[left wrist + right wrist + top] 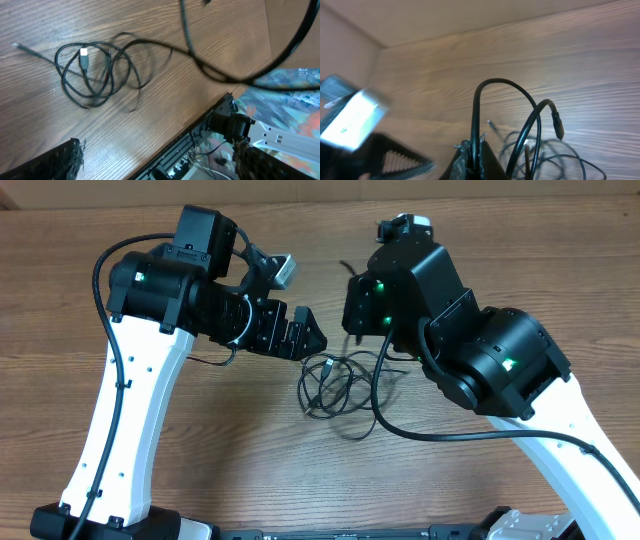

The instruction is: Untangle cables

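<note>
Starting on the left: the left arm's black two-finger gripper (pixel 308 338) hangs above the brown wood-grain table (pixel 200 460), and its wrist camera shows the jaws spread wide, one finger at each bottom corner, nothing between them. It looks down at a slant at the job.

And there it is, mid-table: the thin black cords with small plug ends (pixel 92 75), lying as a small flat knot of overlapping loops. One white-tipped plug (pixel 83 57) rests across the coil, and a loose strand trails off to the side. The loops cross each other at several spots, so nothing there counts as sorted yet.

Over to the right: the right arm's black gripper (pixel 472 150) has its jaws clenched, and a black cord rises from between them, arches over and ends in a dark plug (pixel 558 126) hanging clear above the heap. From this low, partly blurred angle it looks like one of the task cords rather than arm wiring, though I wouldn't swear to it.

Progress call: early days. At best one strand has been picked up; the coil on the table remains bunched, and separating each cord and laying it out is all ahead.

Writing or brands? None readable, only green indicator lights on the arm housings.
</note>
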Available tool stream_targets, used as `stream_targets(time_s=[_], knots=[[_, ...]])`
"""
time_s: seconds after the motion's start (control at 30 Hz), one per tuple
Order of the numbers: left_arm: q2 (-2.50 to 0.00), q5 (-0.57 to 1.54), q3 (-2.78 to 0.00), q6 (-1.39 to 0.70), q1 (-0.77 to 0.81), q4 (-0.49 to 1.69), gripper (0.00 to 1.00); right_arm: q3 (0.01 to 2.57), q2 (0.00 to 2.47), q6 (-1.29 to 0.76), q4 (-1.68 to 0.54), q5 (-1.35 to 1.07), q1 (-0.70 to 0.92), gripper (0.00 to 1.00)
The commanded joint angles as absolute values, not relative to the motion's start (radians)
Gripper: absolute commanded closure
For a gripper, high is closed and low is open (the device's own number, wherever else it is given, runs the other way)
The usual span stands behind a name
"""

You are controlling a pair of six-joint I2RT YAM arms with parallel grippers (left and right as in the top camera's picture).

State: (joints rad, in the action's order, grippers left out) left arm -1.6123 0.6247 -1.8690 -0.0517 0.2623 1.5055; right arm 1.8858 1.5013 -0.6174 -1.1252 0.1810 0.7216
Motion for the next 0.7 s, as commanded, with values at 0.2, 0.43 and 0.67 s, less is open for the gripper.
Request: stream_targets(time_s=[0.2, 0.43, 0.67], knots=[[-1.629, 0.610, -1.885, -0.086, 0.263, 1.444, 0.04, 1.913, 1.493, -0.621, -1.018, -0.111, 0.722, 0.96], [-1.684, 0.577, -1.885, -0.110, 0.263, 1.436, 0.15, 1.913, 1.493, -0.621, -0.983, -0.147, 0.722, 0.96], [-1.701, 0.373, -1.886, -0.226, 0.261, 1.440, 0.45, 1.913, 1.493, -0.621, -1.042, -0.015, 0.718, 0.96]])
